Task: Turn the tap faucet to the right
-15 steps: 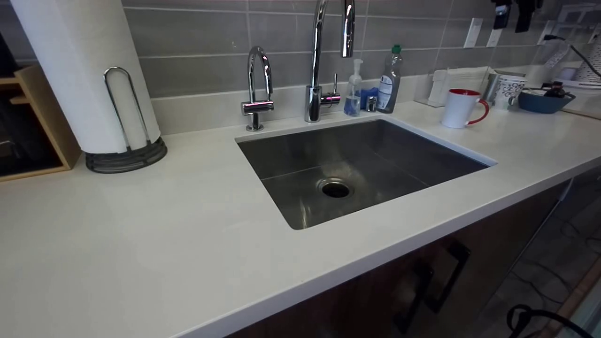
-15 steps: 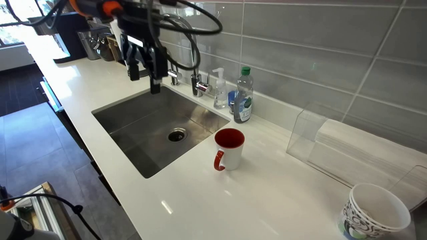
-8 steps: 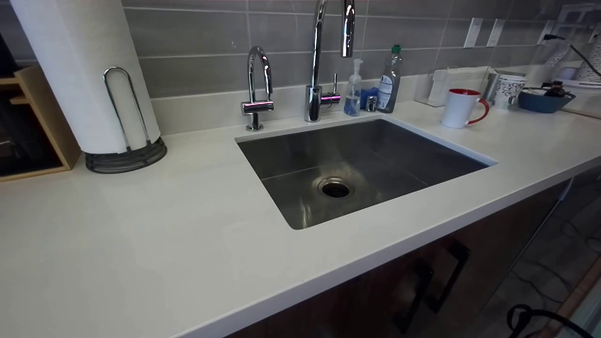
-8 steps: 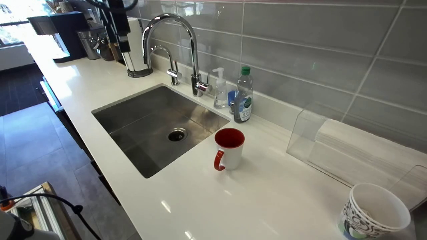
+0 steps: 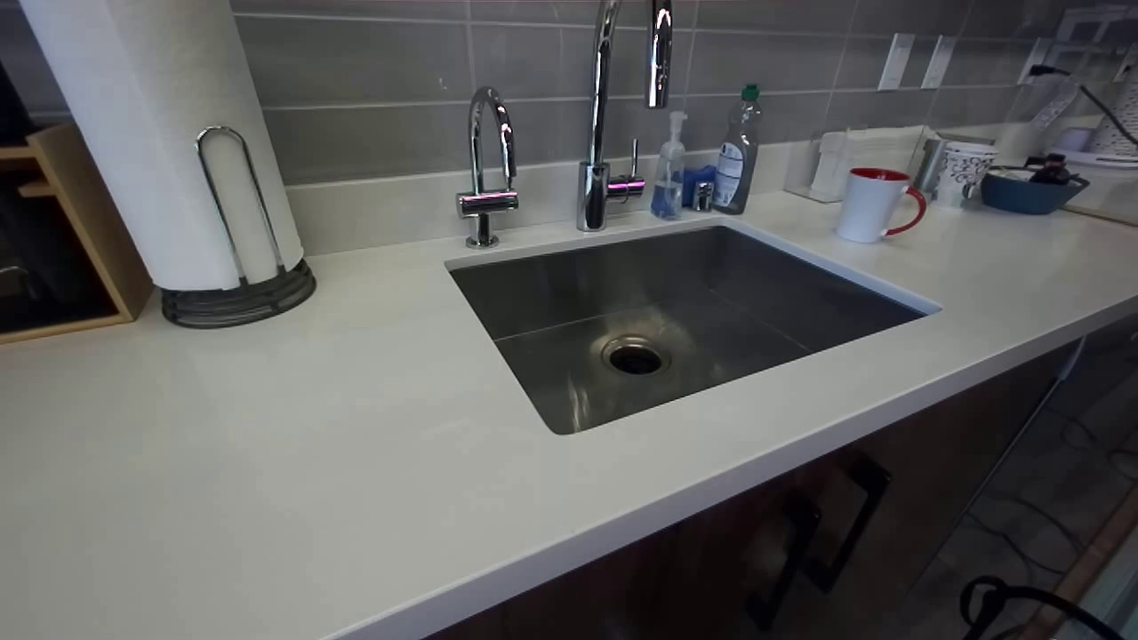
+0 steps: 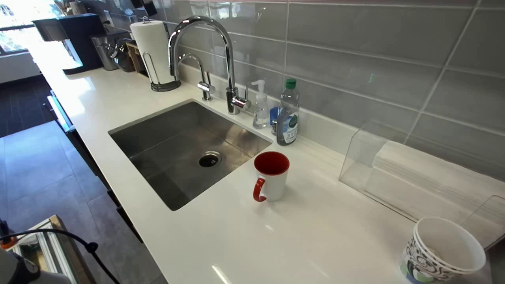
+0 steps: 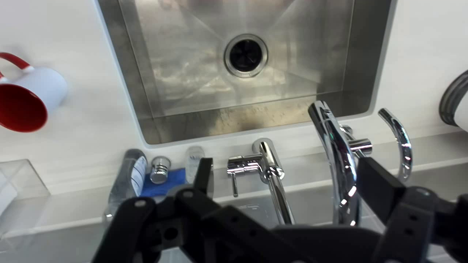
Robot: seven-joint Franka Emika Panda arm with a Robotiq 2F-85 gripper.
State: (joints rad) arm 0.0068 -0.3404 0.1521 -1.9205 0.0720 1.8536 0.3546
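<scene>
Wrist view: my black two-fingered gripper (image 7: 291, 180) was unclenched, fingers (image 7: 378, 190) spread wide. The tall, shiny chrome gooseneck faucet (image 7: 340, 157) showed between them, close by one; whether it touched, I could not tell. In both exterior views it stood upright beside the rectangular stainless-steel sink (image 5: 569, 289), between a shorter curved chrome tap (image 5: 481, 204) and a transparent pump bottle (image 5: 668, 182).
</scene>
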